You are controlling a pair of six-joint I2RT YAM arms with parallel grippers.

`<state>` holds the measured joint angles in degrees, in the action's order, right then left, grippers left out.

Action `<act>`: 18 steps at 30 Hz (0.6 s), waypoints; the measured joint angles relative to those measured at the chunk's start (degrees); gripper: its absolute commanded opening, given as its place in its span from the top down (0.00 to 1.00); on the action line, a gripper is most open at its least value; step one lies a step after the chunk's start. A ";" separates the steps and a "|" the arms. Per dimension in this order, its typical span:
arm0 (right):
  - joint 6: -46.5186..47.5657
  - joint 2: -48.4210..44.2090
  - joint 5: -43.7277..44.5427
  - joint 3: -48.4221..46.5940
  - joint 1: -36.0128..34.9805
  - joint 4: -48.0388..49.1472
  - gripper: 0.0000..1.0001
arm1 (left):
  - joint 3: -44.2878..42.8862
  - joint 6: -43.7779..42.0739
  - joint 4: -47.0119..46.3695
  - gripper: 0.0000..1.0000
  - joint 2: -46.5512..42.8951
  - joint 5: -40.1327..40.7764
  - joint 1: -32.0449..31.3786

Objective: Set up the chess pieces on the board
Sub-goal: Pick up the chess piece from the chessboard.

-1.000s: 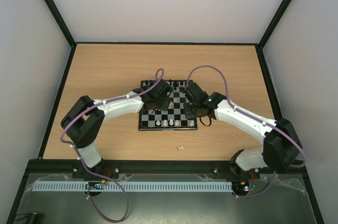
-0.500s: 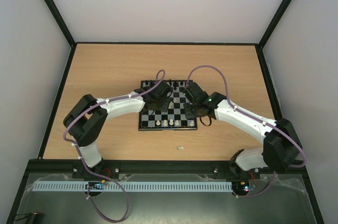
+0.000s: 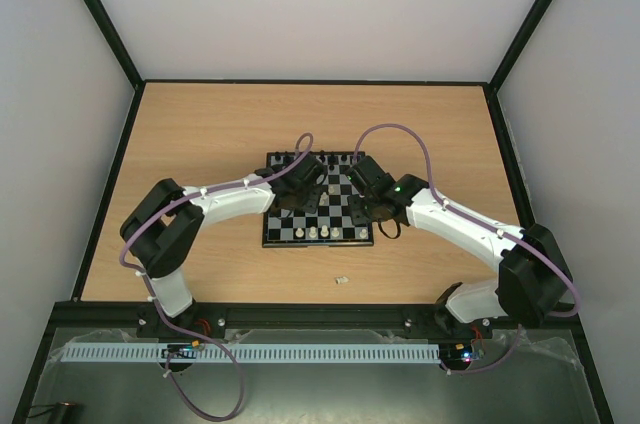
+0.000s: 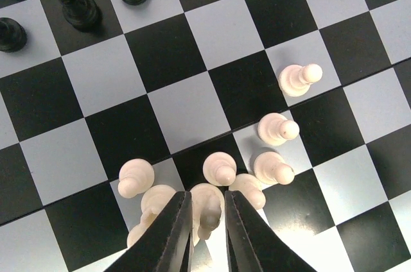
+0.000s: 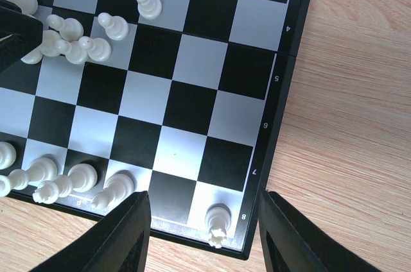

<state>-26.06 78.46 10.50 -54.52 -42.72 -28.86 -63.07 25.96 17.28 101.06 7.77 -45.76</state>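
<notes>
The board [image 3: 283, 229] lies mid-table with both arms over it. In the left wrist view my left gripper [image 4: 209, 221] is shut on one cream-white piece [image 4: 210, 208], which sits in a tight cluster of cream-white pawns [image 4: 221, 169]. Black pieces [image 4: 77, 8] stand along the far rows. My right gripper [image 5: 202, 201] hangs open above the board's corner, its jaws wide either side of a cream-white rook [image 5: 218, 224]. A row of cream-white pieces [image 5: 64, 182] stands along that same edge. The pawn cluster [image 5: 70, 44] shows at the upper left of the right wrist view.
One small cream-white piece [image 3: 341, 281] lies on the wooden table in front of the board. The board's black border [image 5: 282, 124] meets bare wood on the right. Black frame rails and white walls close in the table.
My left arm has shifted slightly to the right and toward the near side of the board, its jaws narrowing a little on the piece. The right arm has not moved.
</notes>
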 measured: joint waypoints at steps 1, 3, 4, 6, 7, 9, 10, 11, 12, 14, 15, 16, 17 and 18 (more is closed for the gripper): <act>0.02 0.00 0.00 0.02 0.00 0.00 0.52 | 0.00 0.00 0.00 0.85 0.00 0.00 0.00; 0.02 0.00 0.00 0.02 0.00 0.00 0.52 | 0.00 0.00 0.00 0.87 0.00 0.00 0.00; 0.04 0.00 0.00 0.02 0.00 0.02 0.52 | 0.00 -0.02 0.02 0.87 0.00 0.00 0.00; 0.09 0.00 0.00 0.04 0.00 0.00 0.52 | 0.00 -0.02 0.09 0.88 0.00 0.00 -0.09; 0.11 0.00 0.00 0.04 0.00 0.02 0.52 | 0.00 0.00 0.13 0.89 0.00 0.00 -0.15; 0.11 0.00 0.00 0.04 0.00 0.02 0.52 | 0.00 -0.02 0.20 0.90 0.00 0.00 -0.22; 0.11 0.00 0.00 0.04 0.00 0.02 0.52 | 0.00 0.00 0.22 0.90 0.00 0.02 -0.24; 0.13 0.00 0.00 0.04 0.00 0.02 0.52 | 0.00 -0.02 0.22 0.90 0.00 0.02 -0.26; 0.13 0.00 0.00 0.04 0.00 0.02 0.52 | 0.00 0.00 0.22 0.90 0.00 0.02 -0.24; 0.13 0.00 0.00 0.04 0.00 0.02 0.52 | 0.00 0.00 0.22 0.90 0.00 0.15 -0.26; 0.13 0.00 0.00 0.04 0.00 0.02 0.53 | 0.00 0.00 0.22 0.90 -0.02 0.22 -0.26; 0.13 0.00 0.00 0.04 0.00 0.02 0.53 | 0.00 0.00 0.26 0.90 -0.04 0.28 -0.26; 0.13 0.00 0.00 0.04 0.00 0.02 0.52 | 0.00 0.00 0.33 0.91 -0.07 0.37 -0.26; 0.13 -0.02 0.00 0.04 0.00 0.02 0.53 | 0.00 0.00 0.44 0.91 -0.15 0.46 -0.31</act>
<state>-25.93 78.43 10.50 -54.48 -42.72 -28.84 -63.07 25.96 17.72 100.90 8.23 -46.06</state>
